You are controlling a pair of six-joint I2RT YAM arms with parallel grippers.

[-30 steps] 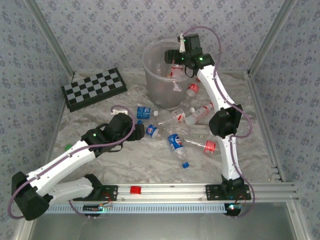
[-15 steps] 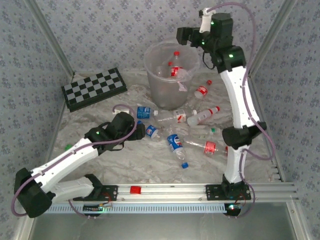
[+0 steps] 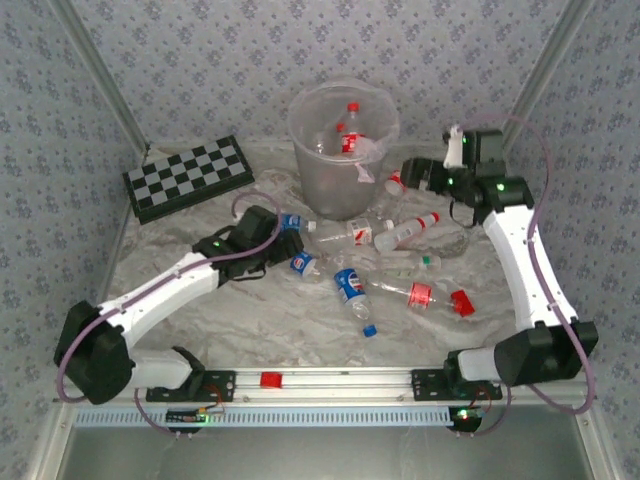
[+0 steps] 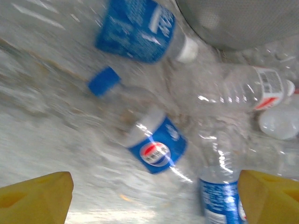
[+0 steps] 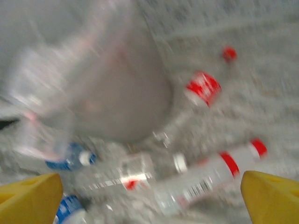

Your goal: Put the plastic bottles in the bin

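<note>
Crinkled whitish sheeting [image 3: 230, 320] covers the table, with patterned walls on three sides and a chessboard [image 3: 188, 177] lying flat at far left. Note the bin [image 3: 340, 185] upright at far centre; at least one red-label bottle [image 3: 349, 138] shows inside it, red cap up. Most of the plastic bottles [image 3: 405, 232] lie loose on the sheeting, scattered just in front of the bin and to its right, some touching each other. Your left gripper [image 4: 152, 198] hangs over the left end of that scatter, jaws spread wide with nothing gripped. In its wrist view a blue-capped Pepsi bottle [image 4: 152, 147] lies on its side below the gap, and a white-capped blue-label bottle [image 4: 140, 28] lies beyond it near the bin's base. Your right gripper [image 5: 149, 198] sits to the right of the bin, above the scatter's right end, likewise spread wide and empty. Its view is blurred, but a long red-capped bottle [image 5: 210, 175] can be made out lying crosswise below it. One blue cap [image 3: 370, 329] rests nearer the front, on the neck of a Pepsi bottle.
</note>
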